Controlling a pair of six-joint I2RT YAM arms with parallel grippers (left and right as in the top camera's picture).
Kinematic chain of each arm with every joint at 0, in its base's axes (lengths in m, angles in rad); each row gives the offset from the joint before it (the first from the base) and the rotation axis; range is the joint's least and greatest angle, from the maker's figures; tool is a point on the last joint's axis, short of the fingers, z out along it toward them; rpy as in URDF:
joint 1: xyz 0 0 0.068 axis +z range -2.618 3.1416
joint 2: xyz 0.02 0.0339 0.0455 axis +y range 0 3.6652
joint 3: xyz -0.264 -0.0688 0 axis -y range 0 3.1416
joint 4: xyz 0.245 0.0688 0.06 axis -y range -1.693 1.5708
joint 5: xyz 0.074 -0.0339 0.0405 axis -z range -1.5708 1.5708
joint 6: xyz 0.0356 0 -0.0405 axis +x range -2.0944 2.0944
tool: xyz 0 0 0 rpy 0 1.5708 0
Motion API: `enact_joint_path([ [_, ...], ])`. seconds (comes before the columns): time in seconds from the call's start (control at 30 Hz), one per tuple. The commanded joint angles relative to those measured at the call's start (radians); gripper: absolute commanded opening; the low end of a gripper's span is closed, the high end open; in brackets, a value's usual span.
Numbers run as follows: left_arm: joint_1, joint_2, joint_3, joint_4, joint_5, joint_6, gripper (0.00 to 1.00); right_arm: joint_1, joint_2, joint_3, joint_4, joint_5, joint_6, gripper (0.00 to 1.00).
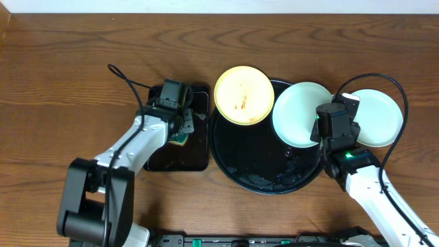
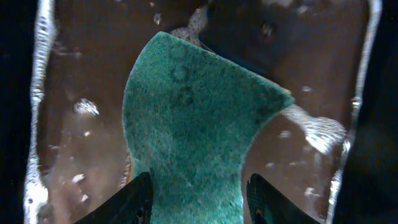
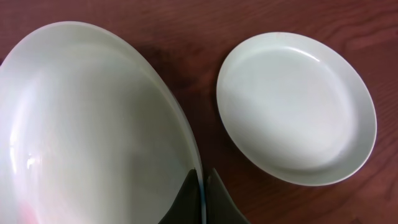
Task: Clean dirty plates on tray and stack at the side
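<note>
Right fingers (image 3: 221, 205) pinch a mint plate (image 3: 93, 124) over wooden table (image 3: 205, 37); left fingers (image 2: 134, 202) apart astride green sponge (image 2: 193, 124)

Yellow plate (image 1: 244, 95) has orange streaks, left mint plate (image 1: 295, 110) and right mint plate (image 1: 381, 116) look plain, tray (image 1: 247, 154) glossy black, sponge (image 2: 193, 124) green.

You have wide bare counter (image 1: 62, 82) left of the small rectangular tray (image 1: 193, 154) and along its far edge. The near half of the round tray (image 1: 254, 163) lies free. The yellow plate (image 1: 244, 95) covers its far-left rim and a mint plate (image 1: 295, 113) its right side. A second mint plate (image 1: 377, 118) takes up the counter just beyond.
</note>
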Motion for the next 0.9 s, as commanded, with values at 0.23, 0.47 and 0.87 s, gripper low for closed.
enact_joint_path([
  [0.23,0.004,0.045,-0.006,0.011,-0.005,0.021,0.31,-0.005,-0.003,0.016,-0.003,0.011,0.017,0.01],
  [0.47,0.004,0.045,-0.028,0.018,-0.005,0.021,0.25,-0.005,-0.003,0.016,-0.005,0.011,0.017,0.01],
  [0.87,0.004,0.127,-0.078,0.080,-0.004,0.020,0.35,-0.005,-0.003,0.016,-0.006,0.011,0.017,0.01],
])
